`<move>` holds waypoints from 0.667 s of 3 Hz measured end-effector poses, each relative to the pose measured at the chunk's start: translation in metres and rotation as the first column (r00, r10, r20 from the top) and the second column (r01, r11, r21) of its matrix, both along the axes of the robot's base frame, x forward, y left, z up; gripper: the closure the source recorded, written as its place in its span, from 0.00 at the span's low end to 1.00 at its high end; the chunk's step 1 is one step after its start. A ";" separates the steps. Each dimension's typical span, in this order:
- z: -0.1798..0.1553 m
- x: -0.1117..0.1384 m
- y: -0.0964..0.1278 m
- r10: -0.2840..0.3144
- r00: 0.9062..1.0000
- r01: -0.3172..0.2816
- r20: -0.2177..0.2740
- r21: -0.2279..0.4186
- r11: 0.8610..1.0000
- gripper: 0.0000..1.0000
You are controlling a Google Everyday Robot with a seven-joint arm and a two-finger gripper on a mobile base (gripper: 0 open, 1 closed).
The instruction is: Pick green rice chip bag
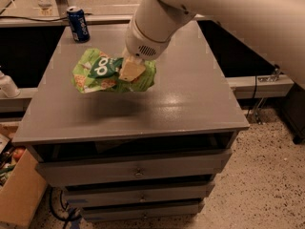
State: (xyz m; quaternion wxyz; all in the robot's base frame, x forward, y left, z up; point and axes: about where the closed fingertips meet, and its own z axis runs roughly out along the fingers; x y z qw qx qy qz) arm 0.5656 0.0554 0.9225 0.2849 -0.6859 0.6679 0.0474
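Closest to me, I am seeing the speckled floor (267, 175) and a cardboard box (21, 192) sitting at the lower left, just beside the gray cabinet (190, 94). The cabinet's stacked drawers (138, 168) are facing the camera, and the top 1 is showing a small knob.

Above the near-left part of the cabinet top, the green rice chip bag (97, 70) is hanging clear of the surface, crumpled and tilted, with its dark green logo facing up. Its shadow (109, 108) is falling on the gray top just below it.

The gripper (131, 73) is reaching down from the upper right on the thick white arm (228, 13) and is sitting at the bag's right half. Its fingers are clenched on the bag: 1 tan finger (132, 67) is pressing into the green foil, and the other is hiding behind the pouch.

Farther back, 1 blue can (78, 24) is standing upright at the far-left corner of the cabinet top, well apart from the bag. A white object (7, 85) is poking in at the left edge.
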 end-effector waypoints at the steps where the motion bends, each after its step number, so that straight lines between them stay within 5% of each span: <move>1: 0.038 -0.006 0.017 0.028 0.999 -0.024 -0.026 0.147 0.989 1.00; 2: 0.045 -0.011 0.024 0.039 0.999 -0.032 -0.038 0.178 0.984 1.00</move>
